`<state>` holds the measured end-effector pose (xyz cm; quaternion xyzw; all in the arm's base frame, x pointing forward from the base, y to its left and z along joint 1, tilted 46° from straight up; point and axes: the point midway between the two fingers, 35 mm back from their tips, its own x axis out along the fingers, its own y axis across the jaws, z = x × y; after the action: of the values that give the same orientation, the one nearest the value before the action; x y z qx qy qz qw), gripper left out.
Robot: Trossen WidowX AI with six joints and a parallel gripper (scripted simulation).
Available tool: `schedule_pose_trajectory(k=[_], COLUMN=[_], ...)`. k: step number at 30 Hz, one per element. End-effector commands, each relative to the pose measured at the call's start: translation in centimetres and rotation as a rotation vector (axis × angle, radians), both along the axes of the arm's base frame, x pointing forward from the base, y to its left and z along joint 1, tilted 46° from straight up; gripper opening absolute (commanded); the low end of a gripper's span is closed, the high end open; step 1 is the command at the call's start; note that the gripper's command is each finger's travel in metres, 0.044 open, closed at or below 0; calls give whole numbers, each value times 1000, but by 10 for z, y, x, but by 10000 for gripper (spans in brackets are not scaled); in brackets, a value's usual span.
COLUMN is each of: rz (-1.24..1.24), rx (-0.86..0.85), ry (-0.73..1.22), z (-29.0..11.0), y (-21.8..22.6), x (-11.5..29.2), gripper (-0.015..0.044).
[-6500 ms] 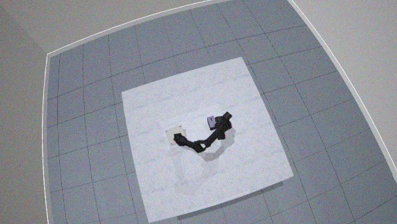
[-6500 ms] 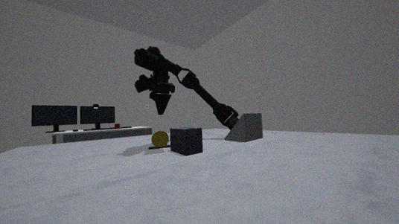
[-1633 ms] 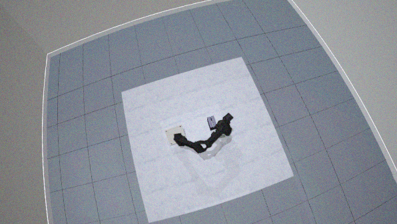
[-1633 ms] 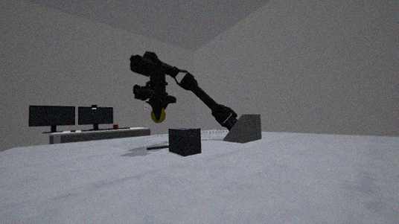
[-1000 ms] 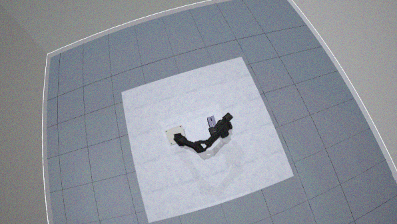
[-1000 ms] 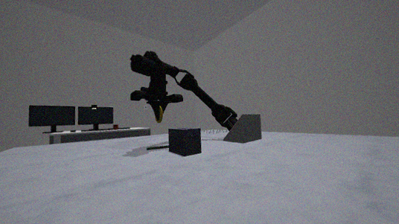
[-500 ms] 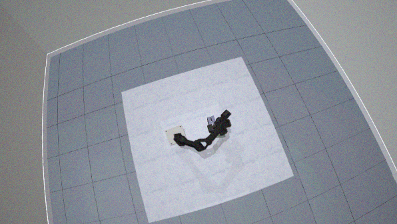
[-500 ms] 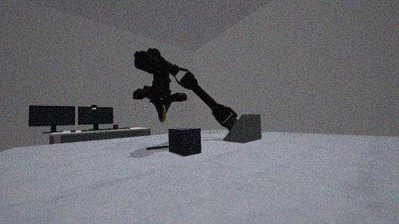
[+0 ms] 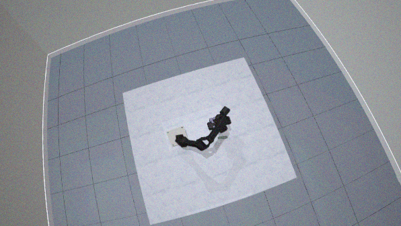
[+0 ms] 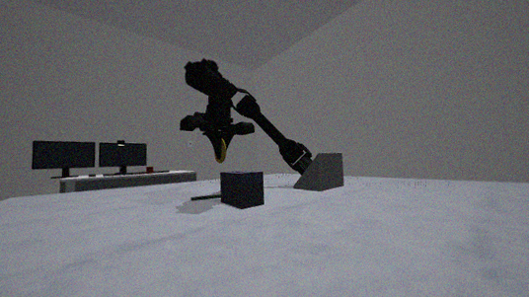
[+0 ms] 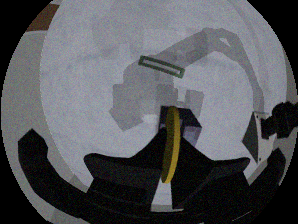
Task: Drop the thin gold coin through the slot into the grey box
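Coin (image 10: pixel 222 150) — thin, gold — is hanging edge-down in the end effector (image 10: pixel 220 147), whose fingers are standing nearly shut and pinching it by its upper part. In the exterior view, reading left to right: two dark monitors (image 10: pixel 63 155) are sitting on a long grey bench (image 10: pixel 126 180) far off in the background; a flat dark-green holder (image 10: pixel 206 196) is lying on the desk (image 10: pixel 310 252) just left of the grey box (image 10: pixel 242 189); the coin is hovering above the box, a small gap from its lid and toward its left side; the black arm (image 10: pixel 273 130) is sloping down to the right to a grey wedge-shaped pedestal (image 10: pixel 325 171).

In the wrist view the coin (image 11: pixel 172 144) is appearing edge-on as a narrow yellow strip between the dark fingers. Beyond it the green holder (image 11: pixel 161 66) is lying on the pale desk surface (image 11: pixel 87 63), with nothing standing in it. Part of the box (image 11: pixel 190 123) is showing just behind the coin — whether the coin is lined up with the slot cannot be told.

In the top view the base plate (image 9: pixel 172 134) is sitting at the left, the arm (image 9: pixel 208 131) is reaching right across the white mat (image 9: pixel 202 84), and the holder (image 9: pixel 222 137) is appearing as a small green mark beside the arm.
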<state>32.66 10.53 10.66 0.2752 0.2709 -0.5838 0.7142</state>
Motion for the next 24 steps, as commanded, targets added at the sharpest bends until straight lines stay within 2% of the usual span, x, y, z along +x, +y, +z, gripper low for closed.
schedule_pose_trajectory(k=[1, 24], rz=[-5, -12], rx=[3, -3], ry=[3, 2], z=[-10, -45], y=[7, 37], x=[-5, -26], gripper=[0, 5])
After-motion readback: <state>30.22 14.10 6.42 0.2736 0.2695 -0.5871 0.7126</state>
